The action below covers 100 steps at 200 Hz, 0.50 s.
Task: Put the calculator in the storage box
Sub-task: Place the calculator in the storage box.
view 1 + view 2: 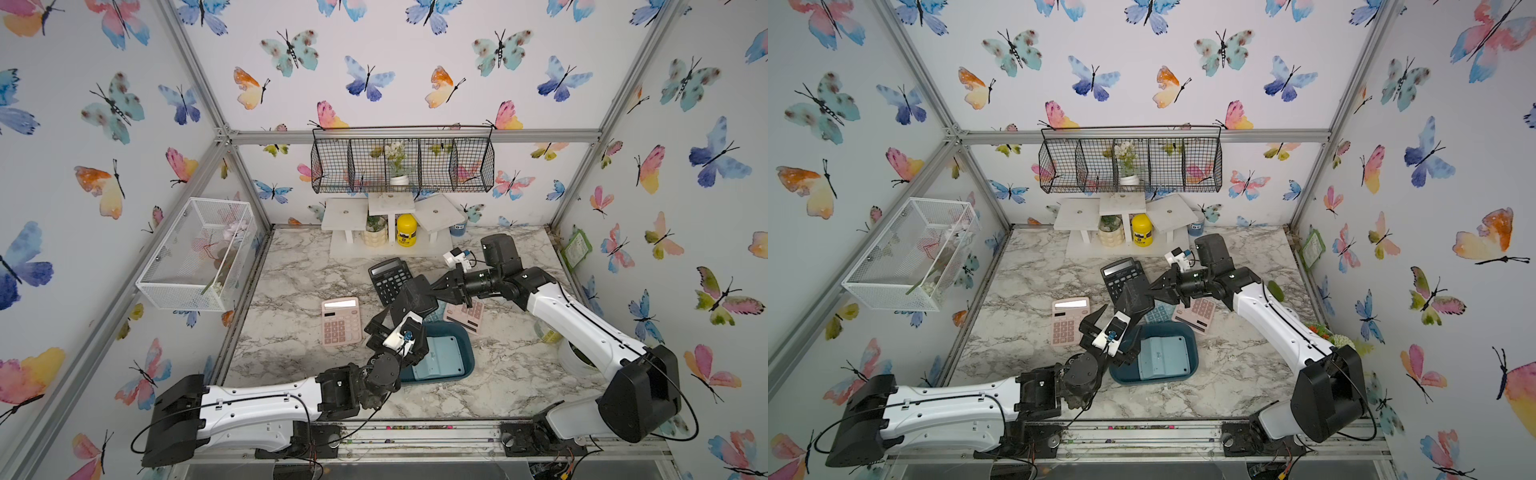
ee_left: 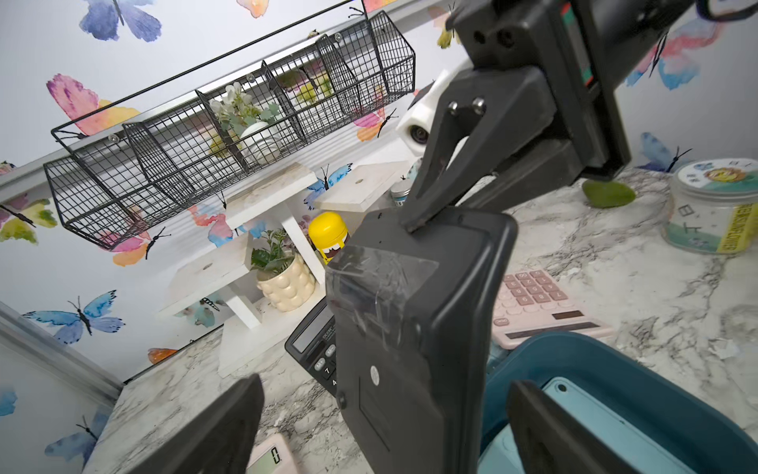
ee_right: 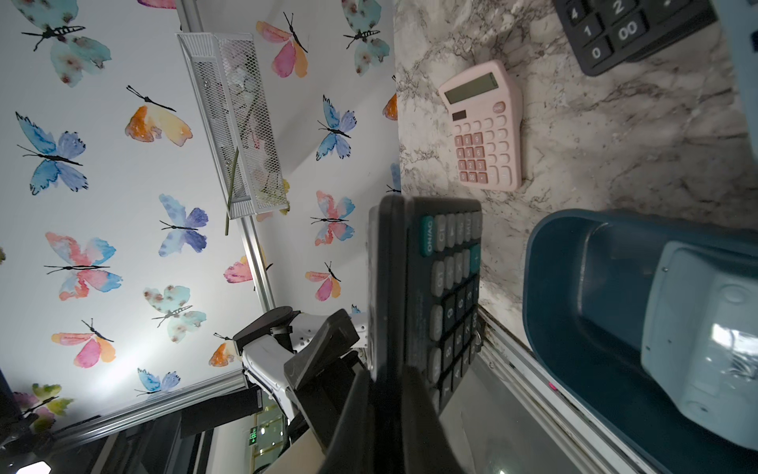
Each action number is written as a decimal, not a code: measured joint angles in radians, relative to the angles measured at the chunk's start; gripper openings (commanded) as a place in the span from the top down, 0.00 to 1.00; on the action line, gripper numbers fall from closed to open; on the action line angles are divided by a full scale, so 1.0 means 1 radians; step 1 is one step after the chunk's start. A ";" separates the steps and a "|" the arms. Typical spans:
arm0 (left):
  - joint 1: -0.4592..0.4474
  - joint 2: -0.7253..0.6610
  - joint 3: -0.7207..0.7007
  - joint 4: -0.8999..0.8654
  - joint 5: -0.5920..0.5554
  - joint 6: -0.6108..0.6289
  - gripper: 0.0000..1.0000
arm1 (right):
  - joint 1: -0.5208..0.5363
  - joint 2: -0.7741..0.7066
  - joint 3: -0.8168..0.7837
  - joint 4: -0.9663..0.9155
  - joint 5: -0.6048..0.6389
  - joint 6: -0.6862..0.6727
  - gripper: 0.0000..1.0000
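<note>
The right claw (image 2: 414, 221) is pressed together on the top edge of a black calculator (image 2: 410, 320) and pinches it there. The calculator hangs upright in the air with its taped back towards the left arm. The left claw (image 2: 381, 414) is spread wide, with one finger on each side of the calculator's lower end and neither touching it.

In both top views the held calculator hangs over the far left corner of the storage box (image 1: 465, 345) and is not inside it. The teal box stands on the marble bench (image 1: 291, 270). A light blue calculator (image 1: 440, 357) lies face down in it.

On the bench, a second black calculator (image 1: 388, 278) lies behind the held one. A pink calculator (image 1: 340, 322) lies to the left, and another pink calculator (image 1: 465, 313) lies just beyond the box.
</note>
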 measured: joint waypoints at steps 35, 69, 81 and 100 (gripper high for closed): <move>0.003 -0.151 -0.006 -0.107 0.061 -0.106 0.01 | 0.000 -0.053 -0.014 -0.001 0.055 -0.061 0.99; 0.063 -0.246 -0.014 -0.175 0.124 -0.202 0.01 | 0.000 -0.180 -0.134 0.044 0.088 -0.095 0.99; 0.113 -0.274 -0.020 -0.192 0.166 -0.238 0.01 | 0.000 -0.228 -0.198 0.080 0.097 -0.095 0.99; 0.238 -0.318 -0.040 -0.216 0.264 -0.304 0.01 | 0.000 -0.296 -0.304 0.137 0.112 -0.083 0.99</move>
